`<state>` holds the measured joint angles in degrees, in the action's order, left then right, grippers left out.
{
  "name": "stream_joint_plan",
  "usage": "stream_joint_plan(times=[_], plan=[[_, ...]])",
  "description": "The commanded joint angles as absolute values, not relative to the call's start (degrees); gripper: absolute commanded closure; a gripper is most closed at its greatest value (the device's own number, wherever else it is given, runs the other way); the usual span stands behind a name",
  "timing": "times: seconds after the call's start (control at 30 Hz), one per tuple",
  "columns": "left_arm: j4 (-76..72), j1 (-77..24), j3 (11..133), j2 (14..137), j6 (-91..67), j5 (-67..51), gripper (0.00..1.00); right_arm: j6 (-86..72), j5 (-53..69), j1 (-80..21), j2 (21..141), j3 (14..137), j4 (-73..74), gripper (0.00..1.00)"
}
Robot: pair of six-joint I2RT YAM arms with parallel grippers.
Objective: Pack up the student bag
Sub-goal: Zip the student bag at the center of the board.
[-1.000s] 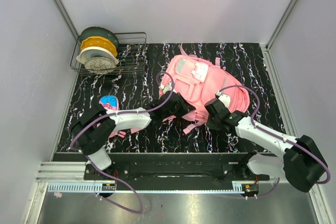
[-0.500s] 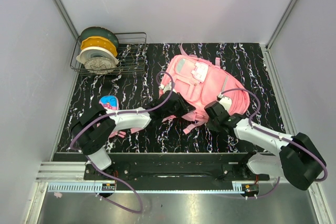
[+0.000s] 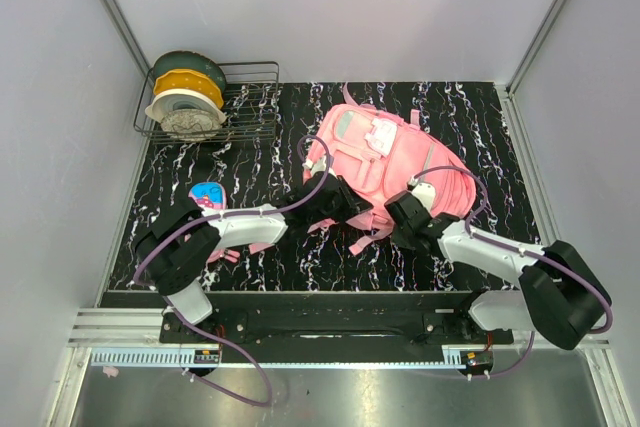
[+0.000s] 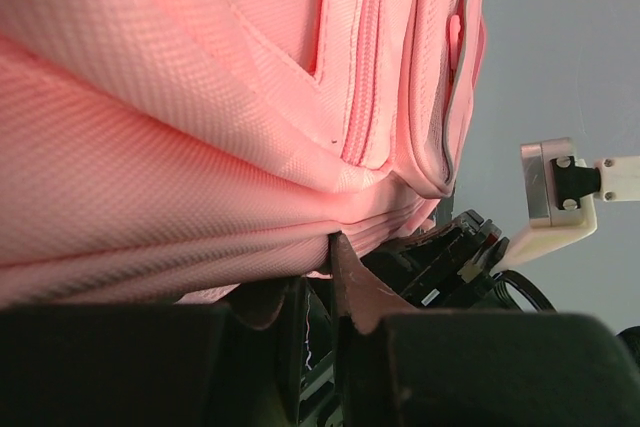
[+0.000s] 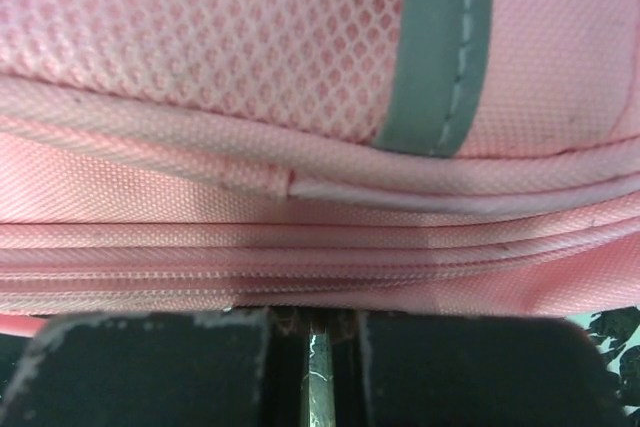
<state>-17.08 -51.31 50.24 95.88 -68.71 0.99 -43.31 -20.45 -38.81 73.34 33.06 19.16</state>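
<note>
- Whereabouts of the student bag [image 3: 385, 152]?
- Flat on the table [image 3: 260, 162], right of centre, front pockets up, near edge toward the arms.
- Step in hand?
- Opening it, by the look of things; no sign of anything packed yet. Left gripper [image 3: 358, 209] pressed against the near-left edge, jaws clenched on a fold of pink fabric. Right gripper [image 3: 400, 215] at the near seam, jaws all but closed on a thin pale sliver, likely a zip pull.
- Next move?
- Probably holding the cloth taut on the left while drawing that pull along the zip on the right. Calls for steady tension, with fabric this soft and apt to bunch.
- Beyond the bag?
- Pink-and-blue pencil case [image 3: 207, 194] well off to the left, partly under the left arm. Wire rack [image 3: 255, 97] in the far-left corner, plates and bowls stacked in it. Black tabletop veined in white. Plain grey walls [image 3: 350, 7] on three sides.
</note>
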Motion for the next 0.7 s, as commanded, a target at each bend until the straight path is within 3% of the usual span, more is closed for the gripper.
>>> stream_joint_plan(times=[0.0, 0.23, 0.67], plan=[[-20.0, -50.5, 50.9, 93.8, -64.9, -1.0, 1.00, -41.5, -22.2, -38.6, 71.1, 35.9, 21.4, 1.00], [-9.7, -44.5, 50.4, 87.3, -57.1, 2.7, 1.00, -40.4, -23.0, -38.6, 63.6, 38.7, 30.8, 1.00], [-1.6, -31.6, 52.5, 81.7, -46.5, -3.6, 1.00, -43.5, -18.5, -38.6, 60.2, 39.7, 37.2, 1.00]])
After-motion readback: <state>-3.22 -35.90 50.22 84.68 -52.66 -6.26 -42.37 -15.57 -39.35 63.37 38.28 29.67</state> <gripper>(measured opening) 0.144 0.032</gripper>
